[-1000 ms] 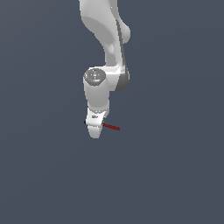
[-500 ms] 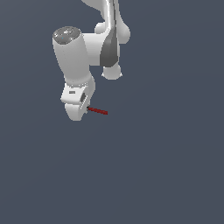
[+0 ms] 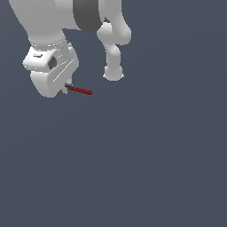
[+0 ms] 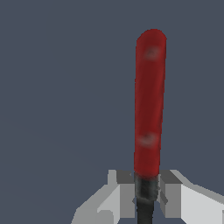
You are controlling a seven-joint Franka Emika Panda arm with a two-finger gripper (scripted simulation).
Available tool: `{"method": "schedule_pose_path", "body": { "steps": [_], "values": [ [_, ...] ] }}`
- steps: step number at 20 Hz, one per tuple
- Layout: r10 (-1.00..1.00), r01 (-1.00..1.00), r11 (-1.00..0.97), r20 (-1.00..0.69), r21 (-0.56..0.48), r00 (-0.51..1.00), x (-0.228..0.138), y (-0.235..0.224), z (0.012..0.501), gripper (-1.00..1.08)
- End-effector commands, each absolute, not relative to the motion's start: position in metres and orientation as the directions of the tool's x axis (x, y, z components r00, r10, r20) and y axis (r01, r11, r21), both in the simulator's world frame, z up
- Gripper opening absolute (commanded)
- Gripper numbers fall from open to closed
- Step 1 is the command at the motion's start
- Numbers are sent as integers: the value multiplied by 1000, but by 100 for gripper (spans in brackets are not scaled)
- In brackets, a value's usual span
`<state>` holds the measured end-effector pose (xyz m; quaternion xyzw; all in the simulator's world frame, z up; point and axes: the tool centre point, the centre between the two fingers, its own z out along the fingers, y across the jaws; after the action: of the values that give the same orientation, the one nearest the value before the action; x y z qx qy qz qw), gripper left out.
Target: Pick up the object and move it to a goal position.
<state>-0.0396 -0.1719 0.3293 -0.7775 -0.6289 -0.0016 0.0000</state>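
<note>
The object is a thin stick with a dark red rod handle and a black head. In the exterior view my gripper is shut on the black head end, and the red rod sticks out sideways toward the exterior view's right. The fingertips show at the white hand's edge there. In the wrist view the red rod runs away from the camera, and the black part sits clamped between the two grey fingertips. The stick hangs in the air over the dark floor.
The white arm's links hang down at the upper middle of the exterior view. A plain dark grey-blue floor fills everything else. No goal marker shows.
The arm has carried the stick up and toward the exterior view's left, closer to the camera. The grip on the stick is unchanged.
</note>
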Motion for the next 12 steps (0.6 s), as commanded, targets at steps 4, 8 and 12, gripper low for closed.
{"method": "schedule_pose_path", "body": {
  "steps": [4,8,12],
  "values": [
    [978,978,-210,2,1,210,-46,-201,381,-100],
    [978,978,-210,2,0,210,-48,-216,408,-100],
    [978,978,-211,1,0,211,-49,-227,426,-100]
  ]
}}
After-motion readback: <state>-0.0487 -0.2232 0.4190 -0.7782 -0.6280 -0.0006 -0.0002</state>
